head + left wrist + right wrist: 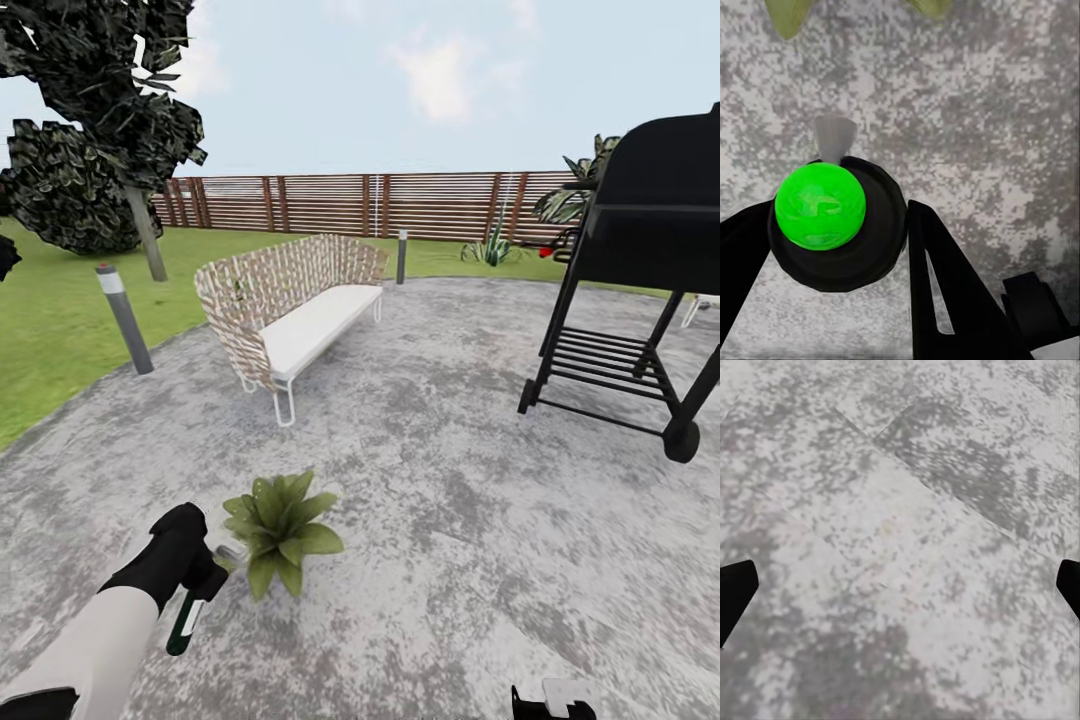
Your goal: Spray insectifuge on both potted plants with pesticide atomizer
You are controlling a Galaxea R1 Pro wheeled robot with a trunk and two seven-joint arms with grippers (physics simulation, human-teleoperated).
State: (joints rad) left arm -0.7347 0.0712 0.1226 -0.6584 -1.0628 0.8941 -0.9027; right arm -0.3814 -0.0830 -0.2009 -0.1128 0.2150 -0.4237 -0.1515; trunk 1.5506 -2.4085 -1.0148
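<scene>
One potted plant (281, 529), a low rosette of broad green leaves, stands on the grey stone patio (450, 500) close in front of me. The second potted plant is out of view. My left gripper (196, 583) is just left of the plant, shut on the pesticide atomizer (185, 626), whose dark green body hangs below the fingers. In the left wrist view the atomizer (832, 225) is a dark round shape with a bright green cap and a grey nozzle, clamped between the black fingers (945, 285), with leaf tips (787, 15) beyond. My right gripper (900, 585) is open over bare stone.
A woven bench with a white seat (300, 315) stands mid-patio. A black grill on wheels (640, 270) is at the right. Grey bollard lamps (124, 318) (401, 256) line the patio edge. Behind are lawn (50, 320), a tree (100, 130) and the slatted fence (380, 205).
</scene>
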